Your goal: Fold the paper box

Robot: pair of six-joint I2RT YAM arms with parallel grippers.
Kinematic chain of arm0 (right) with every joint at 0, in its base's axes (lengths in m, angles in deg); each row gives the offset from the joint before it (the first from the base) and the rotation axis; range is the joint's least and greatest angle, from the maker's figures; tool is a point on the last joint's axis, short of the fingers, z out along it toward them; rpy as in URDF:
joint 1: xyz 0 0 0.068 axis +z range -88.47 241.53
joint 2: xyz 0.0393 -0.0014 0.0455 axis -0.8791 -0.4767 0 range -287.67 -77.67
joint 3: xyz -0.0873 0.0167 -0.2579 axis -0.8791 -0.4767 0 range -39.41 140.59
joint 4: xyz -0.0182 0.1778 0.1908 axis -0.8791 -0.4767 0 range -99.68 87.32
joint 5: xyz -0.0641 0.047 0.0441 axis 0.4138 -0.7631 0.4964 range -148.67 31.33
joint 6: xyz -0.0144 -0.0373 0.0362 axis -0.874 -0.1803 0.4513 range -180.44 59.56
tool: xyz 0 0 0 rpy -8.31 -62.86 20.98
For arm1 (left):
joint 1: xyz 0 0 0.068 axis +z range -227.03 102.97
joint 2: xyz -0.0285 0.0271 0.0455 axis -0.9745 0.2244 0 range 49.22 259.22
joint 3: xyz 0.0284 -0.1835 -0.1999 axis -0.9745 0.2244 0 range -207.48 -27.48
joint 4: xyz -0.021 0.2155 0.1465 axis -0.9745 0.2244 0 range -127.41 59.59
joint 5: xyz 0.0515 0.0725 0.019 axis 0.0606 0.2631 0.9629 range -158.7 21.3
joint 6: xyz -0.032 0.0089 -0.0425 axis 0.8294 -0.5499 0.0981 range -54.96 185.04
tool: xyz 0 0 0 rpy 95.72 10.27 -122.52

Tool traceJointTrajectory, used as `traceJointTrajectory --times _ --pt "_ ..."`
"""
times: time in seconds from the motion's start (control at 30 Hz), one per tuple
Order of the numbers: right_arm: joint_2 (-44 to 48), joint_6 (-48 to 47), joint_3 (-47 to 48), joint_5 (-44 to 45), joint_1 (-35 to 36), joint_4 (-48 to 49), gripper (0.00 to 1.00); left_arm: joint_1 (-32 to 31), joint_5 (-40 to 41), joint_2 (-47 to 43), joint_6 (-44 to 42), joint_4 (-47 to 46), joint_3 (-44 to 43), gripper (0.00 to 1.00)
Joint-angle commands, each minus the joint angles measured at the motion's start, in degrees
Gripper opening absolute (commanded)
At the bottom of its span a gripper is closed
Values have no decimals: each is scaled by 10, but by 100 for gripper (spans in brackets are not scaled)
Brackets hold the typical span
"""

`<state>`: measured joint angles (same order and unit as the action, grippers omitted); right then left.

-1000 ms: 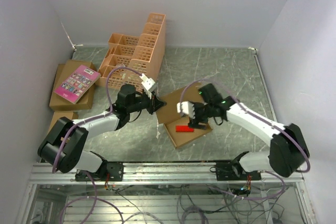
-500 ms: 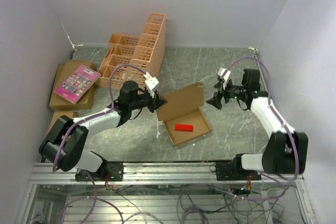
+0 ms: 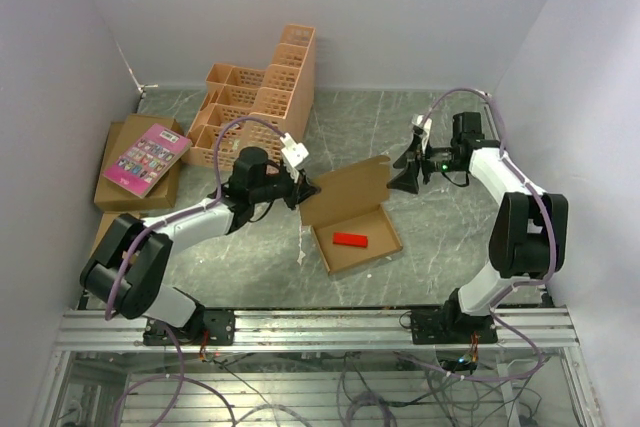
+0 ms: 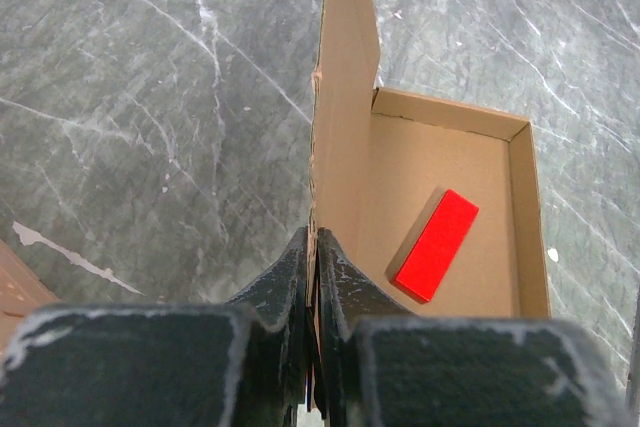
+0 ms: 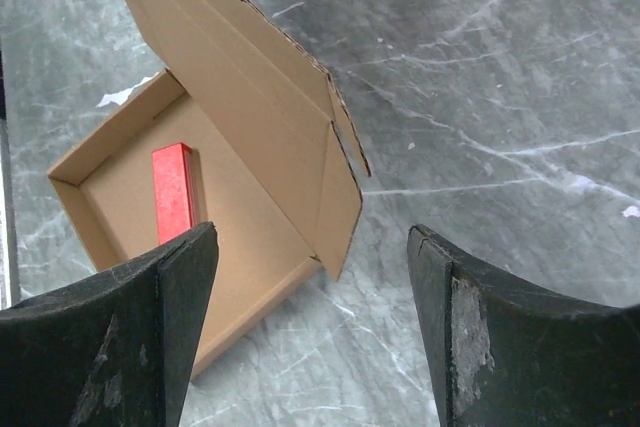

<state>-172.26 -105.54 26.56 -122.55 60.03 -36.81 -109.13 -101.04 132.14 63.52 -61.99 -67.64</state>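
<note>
The paper box (image 3: 352,232) sits near the middle of the worktop (image 3: 450,247), between the two arms. Its tray looks already formed: the walls stand on all the sides that show, and a red block (image 3: 350,241) lies flat on its floor. The lid panel rises from the tray's far side, tilted rather than laid down, so the box is open. The left gripper (image 3: 305,189) is at the lid's left end; in its wrist view its jaws are pinched shut on the thin cardboard edge, holding the panel up. The right gripper (image 3: 405,175) hovers just off the lid's right end, apart from it. Its jaws stand wide with nothing between them, and its wrist view looks down on the lid's creased end flap. By my reading the shaping of the base is done and the closing is left: the lid has to be brought down over the tray and its flaps tucked in. Whether the tray's corner tabs are fully seated cannot be told from here.
</note>
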Motion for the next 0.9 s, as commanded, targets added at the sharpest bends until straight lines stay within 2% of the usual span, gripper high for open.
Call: traceJointTrajectory --times 0.0,0.23,0.43,0.63,0.77,0.87 --pt "-25 24 13 -8 13 -2 73 -3 -7 15 -25 11 -24 13" --pt "-52 39 30 5 18 8 58 -3 -9 28 -39 31 -44 12" --pt "-59 15 36 -3 18 -23 21 -3 -11 38 -42 41 -60 12" --pt "-36 14 12 5 18 -15 0 -3 -4 42 -42 45 -70 13" --pt "9 53 -26 23 18 43 0 -2 14 45 -36 54 -79 13" --pt "58 127 -74 54 18 127 0 -2 63 51 7 56 -88 19"
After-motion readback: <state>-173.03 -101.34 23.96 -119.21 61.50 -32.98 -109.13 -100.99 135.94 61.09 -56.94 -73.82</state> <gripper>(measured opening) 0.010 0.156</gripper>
